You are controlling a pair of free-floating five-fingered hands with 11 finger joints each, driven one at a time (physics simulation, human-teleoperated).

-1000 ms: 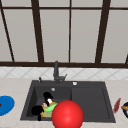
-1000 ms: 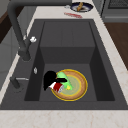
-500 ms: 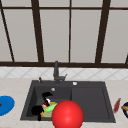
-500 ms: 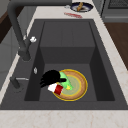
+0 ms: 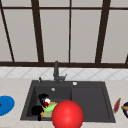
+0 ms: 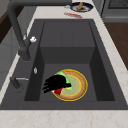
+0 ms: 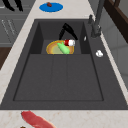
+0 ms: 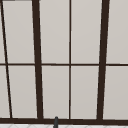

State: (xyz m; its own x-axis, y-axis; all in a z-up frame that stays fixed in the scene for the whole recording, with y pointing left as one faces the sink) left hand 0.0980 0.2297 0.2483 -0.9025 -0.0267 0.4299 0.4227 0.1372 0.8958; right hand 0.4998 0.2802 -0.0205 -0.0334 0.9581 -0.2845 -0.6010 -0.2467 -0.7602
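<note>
– since the sink [image 6: 67, 35] is biggest, what's in its basin?
– a yellow plate [image 6: 80, 85], a green piece [image 7: 63, 48] on it, then a small red-and-white item [image 7: 69, 42] under the robot hand [image 6: 56, 82].
– grasping it?
– can't tell. probably the pick-up step; it needs a firm close.

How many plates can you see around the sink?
3: a blue plate on the counter left of the sink, a yellow plate inside the basin, a dark plate on the counter right.
</note>
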